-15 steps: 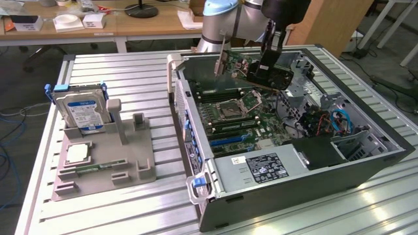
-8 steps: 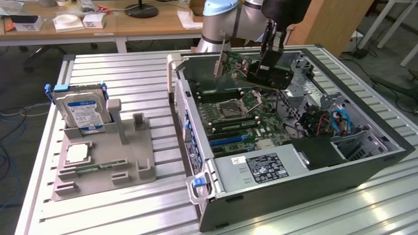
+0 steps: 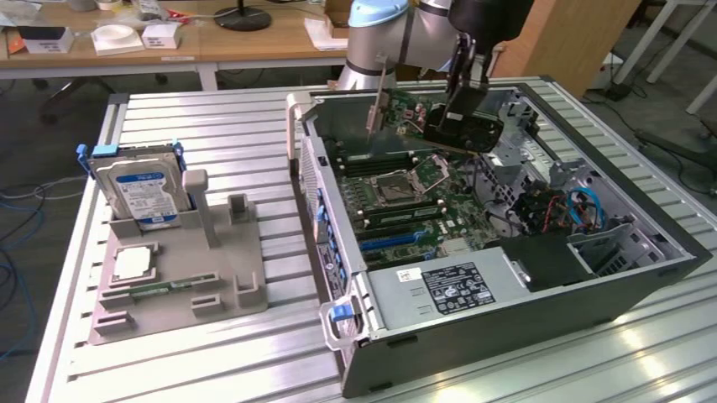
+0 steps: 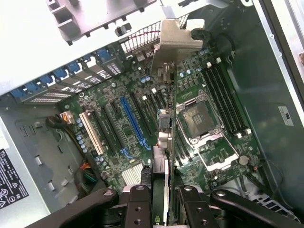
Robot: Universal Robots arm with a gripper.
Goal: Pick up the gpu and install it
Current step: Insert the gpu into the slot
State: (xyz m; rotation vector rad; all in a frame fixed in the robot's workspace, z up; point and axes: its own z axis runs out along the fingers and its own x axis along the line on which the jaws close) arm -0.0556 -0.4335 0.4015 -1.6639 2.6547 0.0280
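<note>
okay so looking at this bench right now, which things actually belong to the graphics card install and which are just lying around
Part of the job:
- gpu, clamped edge-on in the gripper
- open computer case
- motherboard with its blue slot

Just lying about:
- hard drive, upright in the grey holder tray
- processor chip on that tray

Arm (image 3: 387, 34): silver-grey tubular links, pale blue cap at one joint, black wrist housing above the fingers. Gripper (image 4: 160, 202): matte black, two flat fingers (image 4: 137, 209) with round screw holes in their faces. Curved black linkage bars fan out behind each finger.
</note>
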